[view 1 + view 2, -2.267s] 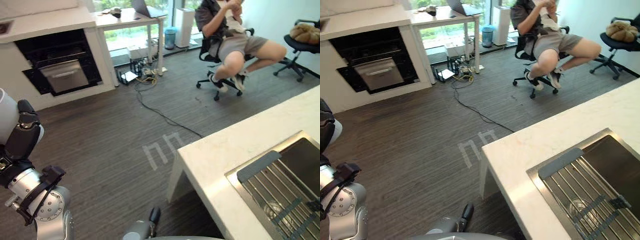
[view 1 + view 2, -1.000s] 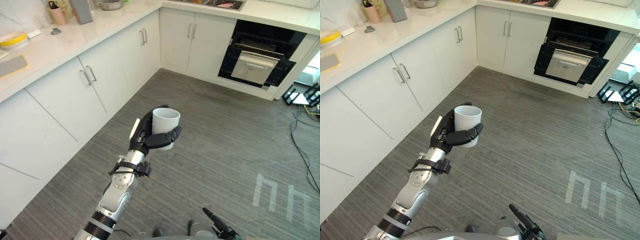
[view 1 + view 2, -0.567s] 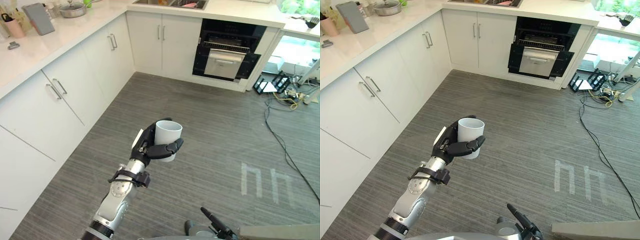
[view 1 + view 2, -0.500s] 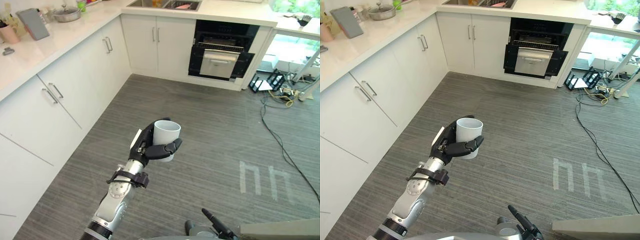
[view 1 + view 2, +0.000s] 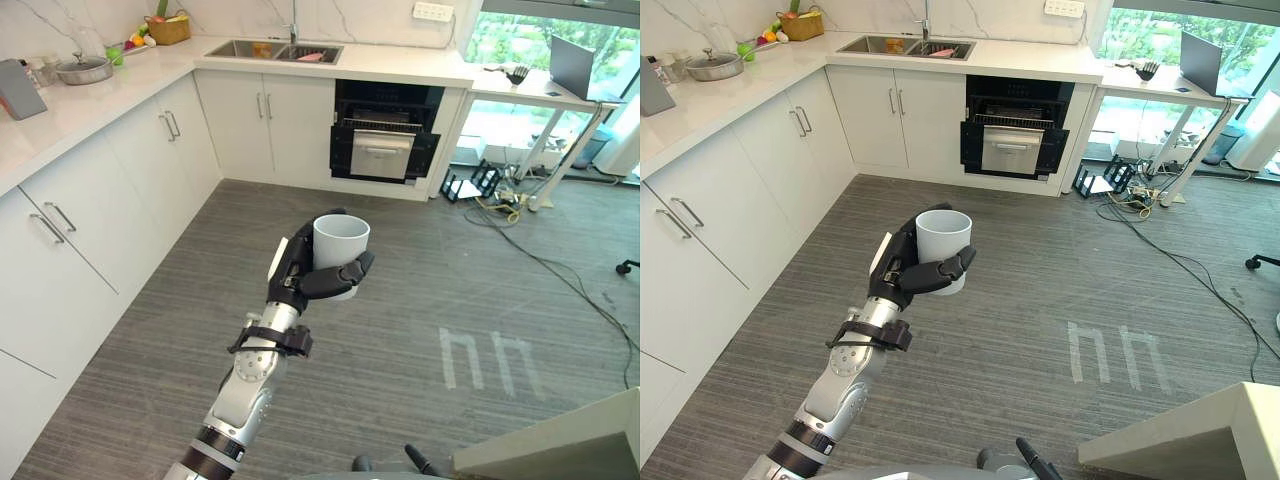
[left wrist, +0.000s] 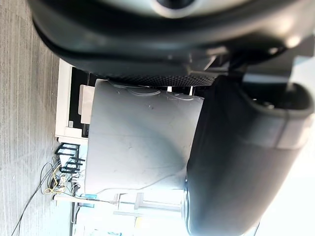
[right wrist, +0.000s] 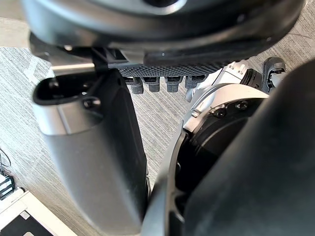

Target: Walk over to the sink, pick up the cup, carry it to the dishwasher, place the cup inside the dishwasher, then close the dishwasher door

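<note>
My left hand [image 5: 293,277] holds a white cup [image 5: 340,254] upright at mid-height over the grey floor, fingers and thumb curled round its side. The left wrist view shows the cup [image 6: 140,140] pressed against the palm with the thumb [image 6: 231,162] across it. The dishwasher [image 5: 384,140] is a dark built-in unit under the far counter, its door hanging open with a silvery panel showing. It stands well beyond the cup. The sink [image 5: 272,48] is set into the counter to its left. My right hand [image 7: 93,147] hangs low with relaxed fingers.
White cabinets [image 5: 70,230] line the left side and far wall. A pot [image 5: 82,68] and a fruit basket [image 5: 170,27] sit on the counter. A desk [image 5: 540,95] with a laptop, floor cables [image 5: 545,255], white tape marks [image 5: 485,358] and an island corner [image 5: 560,450] lie to the right.
The camera has swung round, so the dishwasher and the desk now sit further into view. The left hand keeps the same hold on the cup.
</note>
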You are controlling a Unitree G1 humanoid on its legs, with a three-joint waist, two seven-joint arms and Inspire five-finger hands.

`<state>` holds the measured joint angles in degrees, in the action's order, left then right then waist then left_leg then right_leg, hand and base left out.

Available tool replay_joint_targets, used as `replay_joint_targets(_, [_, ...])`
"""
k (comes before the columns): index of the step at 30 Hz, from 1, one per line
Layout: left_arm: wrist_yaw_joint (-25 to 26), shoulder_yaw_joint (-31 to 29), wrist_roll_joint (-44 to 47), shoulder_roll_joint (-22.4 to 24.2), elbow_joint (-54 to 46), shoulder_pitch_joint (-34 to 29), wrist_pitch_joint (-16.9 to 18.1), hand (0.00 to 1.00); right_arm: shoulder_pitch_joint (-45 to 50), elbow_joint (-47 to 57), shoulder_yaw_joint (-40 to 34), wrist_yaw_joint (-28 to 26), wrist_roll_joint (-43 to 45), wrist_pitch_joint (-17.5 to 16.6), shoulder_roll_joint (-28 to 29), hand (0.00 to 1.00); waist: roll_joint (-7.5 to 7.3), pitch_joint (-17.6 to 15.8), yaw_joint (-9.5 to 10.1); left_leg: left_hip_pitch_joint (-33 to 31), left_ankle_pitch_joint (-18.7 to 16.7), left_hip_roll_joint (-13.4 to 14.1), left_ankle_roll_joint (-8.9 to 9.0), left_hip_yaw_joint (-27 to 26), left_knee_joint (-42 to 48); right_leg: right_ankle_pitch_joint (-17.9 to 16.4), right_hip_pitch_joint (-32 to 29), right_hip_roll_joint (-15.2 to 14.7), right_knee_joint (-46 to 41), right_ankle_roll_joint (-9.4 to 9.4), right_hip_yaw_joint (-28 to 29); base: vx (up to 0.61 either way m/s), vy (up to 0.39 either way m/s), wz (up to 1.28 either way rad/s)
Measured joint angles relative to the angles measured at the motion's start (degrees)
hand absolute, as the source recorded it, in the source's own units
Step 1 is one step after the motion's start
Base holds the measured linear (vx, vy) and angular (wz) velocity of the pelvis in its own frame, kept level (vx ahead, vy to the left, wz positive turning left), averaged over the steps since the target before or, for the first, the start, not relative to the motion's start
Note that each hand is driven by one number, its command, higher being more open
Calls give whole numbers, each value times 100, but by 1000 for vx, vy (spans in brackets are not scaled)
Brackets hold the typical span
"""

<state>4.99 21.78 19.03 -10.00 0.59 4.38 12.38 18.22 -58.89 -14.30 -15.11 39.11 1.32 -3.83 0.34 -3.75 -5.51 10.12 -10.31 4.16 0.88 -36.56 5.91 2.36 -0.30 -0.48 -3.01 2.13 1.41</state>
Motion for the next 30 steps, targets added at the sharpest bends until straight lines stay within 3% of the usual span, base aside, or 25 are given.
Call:
replay_joint_targets(4, [-18, -79, 44, 100, 0, -4, -6, 0, 16, -31, -3, -37, -16, 17, -9, 100, 4, -2, -5, -68, -22, 38, 0, 86, 191, -234, -35, -50, -188, -86, -194, -1, -17, 14])
replay_joint_targets(6, [-49, -318, 291, 302, 0, -9, -57, 0, -2, -54, -12, -148, -77, 64, -33, 100, 3, -2, 11, -163, -174, 107, -3, 147, 435, -537, -262, -108, -745, -151, -386, 2, -46, 25])
replay_joint_targets(9, [-59, -815, 851, 463, 44, -51, -284, 0, -213, -325, -130, -421, -289, 39, -174, 100, -11, -12, 12, -287, -677, 67, -34, 258, 866, -1151, -711, -308, -1942, -156, -515, 14, -27, 15])
replay_joint_targets(11, [-98, -1006, 1133, 462, 171, -37, -434, 0, -364, -378, -171, -454, -321, -8, -241, 100, -62, -133, 0, -121, -752, -95, -55, 371, 882, -1529, -1098, -773, -3569, -415, -1070, 34, -47, 29])
replay_joint_targets(12, [-108, -1081, 1336, 459, 296, -97, -586, 0, -372, -324, -216, -428, -319, -112, -288, 100, -138, -248, -37, 49, -867, -240, -40, 543, 985, -1438, -1290, -1116, -4444, -402, -1235, 48, -39, 52])
replay_joint_targets(13, [-113, -1070, 1497, 464, 389, -152, -748, 0, -368, -324, -291, -365, -320, -165, -323, 100, -127, -240, -73, 126, -911, -342, -81, 784, 988, -1356, -1340, -1261, -4842, -472, -1207, 99, -23, 74])
replay_joint_targets(15, [-121, -1070, 1860, 472, 405, -280, -1021, 0, -413, -298, -277, -302, -326, -200, -402, 100, -71, -268, -172, 243, -871, -501, -217, 1460, 769, -933, -1604, -1278, -5468, -520, -1089, 147, -14, 96])
replay_joint_targets(16, [-166, -1074, 1993, 463, 411, -343, -1057, 0, -405, -238, -276, -286, -333, -259, -362, 100, -20, -297, -198, 258, -848, -441, -254, 1714, 704, -1162, -1607, -1148, -5228, -351, -1079, 147, -38, 81])
replay_joint_targets(17, [-203, -1077, 2049, 422, 415, -342, -1065, 0, -413, -212, -272, -272, -334, -299, -324, 100, 7, -331, -185, 259, -849, -407, -253, 1792, 702, -1310, -1612, -1075, -4935, -295, -1067, 173, -89, 69])
replay_joint_targets(18, [-309, -1097, 2058, 371, 422, -343, -1077, 0, -408, -122, -230, -229, -335, -379, -270, 100, 54, -345, -182, 270, -851, -320, -254, 1930, 656, -1422, -1681, -911, -4205, -200, -988, 230, -149, 61])
replay_joint_targets(19, [-422, -1082, 2057, 376, 417, -342, -1074, 0, -409, -34, -124, -178, -334, -427, -263, 100, 78, -339, -181, 303, -842, -253, -211, 2051, 518, -1316, -1785, -758, -3260, -85, -934, 345, -214, 72])
replay_joint_targets(20, [-544, -1039, 2051, 359, 408, -341, -1071, 0, -415, 51, -32, -127, -330, -460, -263, 100, 88, -347, -170, 384, -854, -203, -90, 2177, 383, -853, -1814, -647, -2035, -37, -878, 353, -199, 60])
replay_joint_targets(21, [-591, -1030, 2048, 366, 416, -345, -1071, 0, -431, 74, 5, -97, -327, -477, -272, 100, 94, -368, -166, 465, -867, -152, -10, 2230, 347, -288, -1754, -613, -1659, -37, -914, 463, -224, 38])
replay_joint_targets(22, [-694, -978, 2044, 445, 444, -416, -1099, 0, -440, 122, 15, -24, -328, -476, -310, 100, 331, -389, -110, 675, -840, 30, 156, 2267, 191, 250, -1533, -367, -1366, -23, -1085, 427, -174, 2])
replay_joint_targets(23, [-720, -961, 2044, 465, 412, -466, -1109, 0, -493, 186, 17, 24, -332, -475, -317, 100, 437, -363, -27, 725, -778, 144, 229, 2271, 130, 233, -1536, -241, -1425, -99, -1061, 552, -194, -34])
replay_joint_targets(24, [-816, -956, 2043, 432, 403, -468, -1141, 0, -616, 321, 3, 127, -370, -463, -237, 100, 400, -401, 82, 865, -562, 205, 342, 2283, 129, 123, -1703, -210, -2018, -196, -1048, 414, -144, -31])
replay_joint_targets(25, [-863, -938, 2041, 424, 402, -469, -1175, 0, -621, 442, 2, 175, -435, -458, -171, 100, 328, -436, 52, 969, -404, 196, 317, 2352, 164, -24, -1745, -278, -2409, -292, -1068, 495, -298, 5])
replay_joint_targets(26, [-1147, -879, 2040, 418, 306, -576, -1208, 0, -434, 792, 53, 228, -555, -474, -38, 100, 171, -353, -17, 988, -269, 156, 299, 2480, 714, -483, -1825, -356, -3017, -319, -1248, 410, -343, 30])
replay_joint_targets(28, [-1305, -870, 2045, 450, 162, -755, -1233, 0, -252, 862, 128, 262, -589, -467, -6, 100, 73, -109, -17, 731, -288, 167, 328, 2587, 1479, -1181, -1589, -408, -2775, -295, -1334, 414, -296, 16])
replay_joint_targets(29, [-1516, -850, 2047, 564, 126, -772, -1290, 0, -156, 870, -56, 291, -680, -456, -51, 100, 371, -73, -12, 139, -40, 538, 598, 2784, 2993, -1393, -1263, -205, -2631, -303, -1434, 460, -194, 7])
replay_joint_targets(30, [-1673, -841, 2046, 613, 85, -776, -1316, 0, -71, 863, -128, 305, -755, -462, -95, 100, 445, -138, 5, -288, 566, 756, 921, 2916, 3944, -1549, -1024, -71, -2537, -410, -1447, 449, -153, -1])
